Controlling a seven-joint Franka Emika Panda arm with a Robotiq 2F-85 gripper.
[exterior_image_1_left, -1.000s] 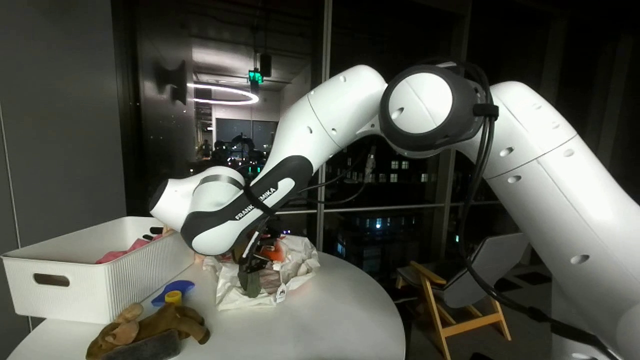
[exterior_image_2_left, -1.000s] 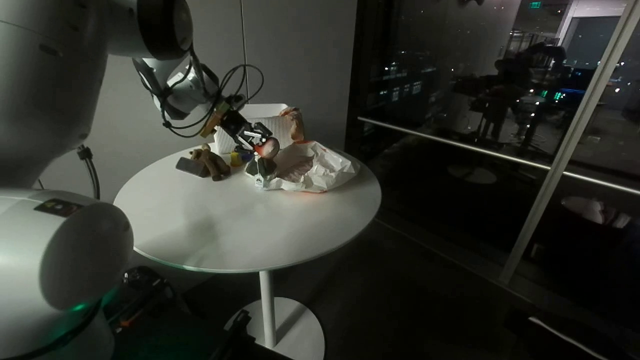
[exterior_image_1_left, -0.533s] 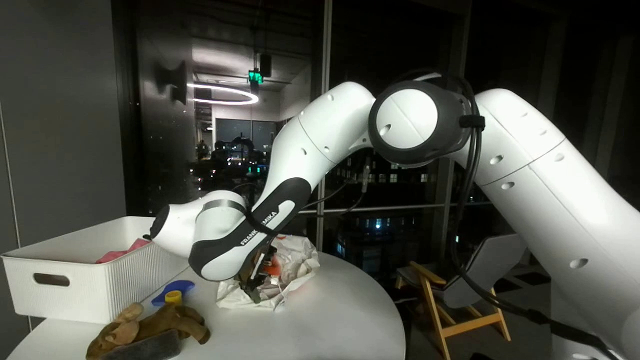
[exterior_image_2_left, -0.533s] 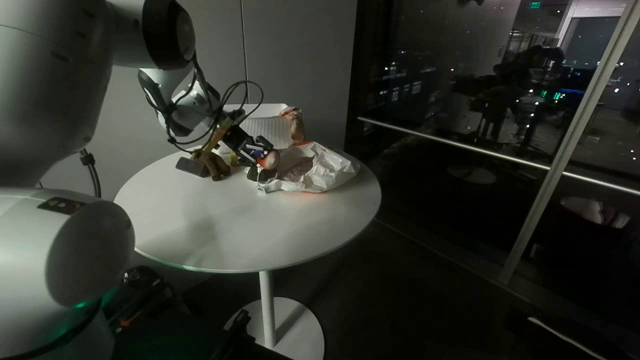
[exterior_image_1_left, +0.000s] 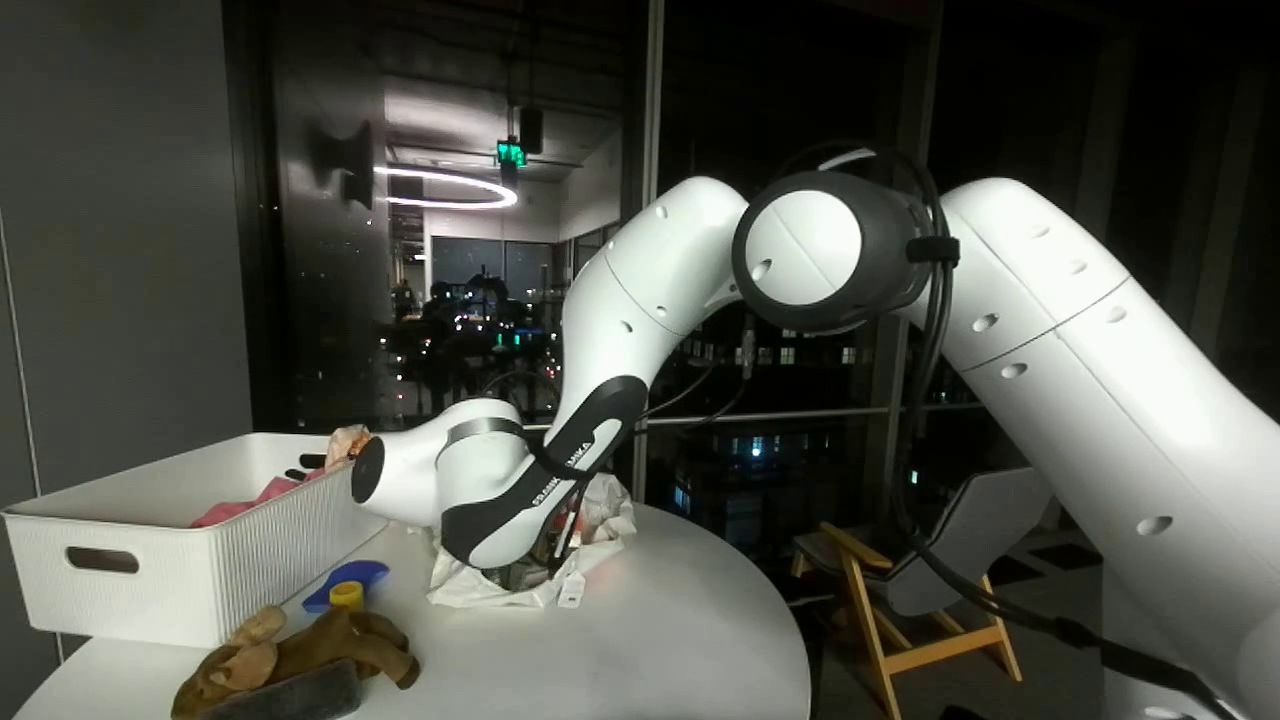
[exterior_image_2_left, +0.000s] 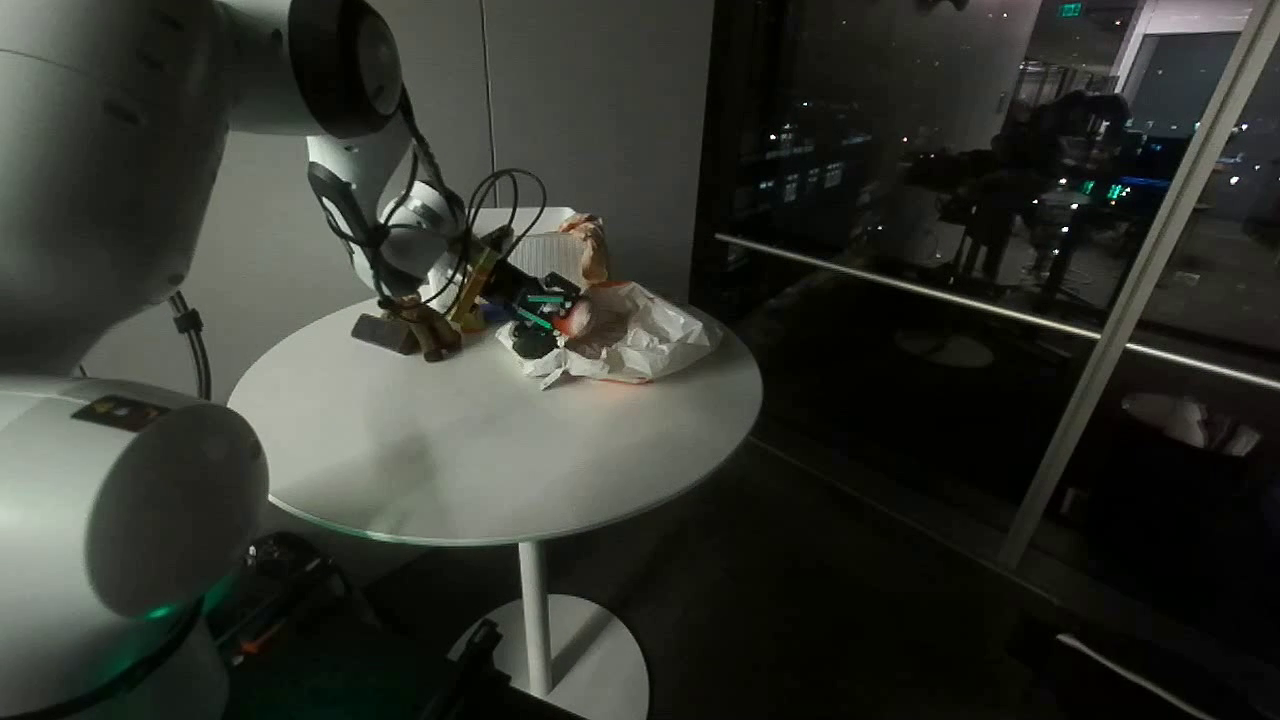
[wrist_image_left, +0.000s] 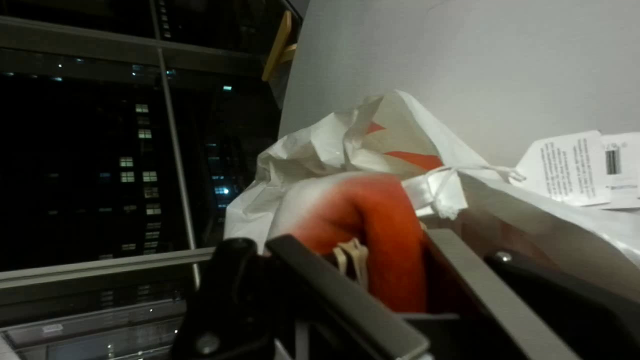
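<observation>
The orange-and-white plush toy was pinched in the tool, probably tightly because soft stuffing gives, at the left part of a crumpled bag on the far side of the desk. Only the wrist view showed the barcode on the paper tag; a pink item inside the white bin appeared only in an exterior view.

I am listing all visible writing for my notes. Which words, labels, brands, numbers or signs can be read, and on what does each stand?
"FRANK" and "MIKA": on the robot arm; letters between are covered.
White tags in the wrist view: print too blurred.
Sticker low on the robot: too small.
Green sign in an exterior view: too small.
</observation>
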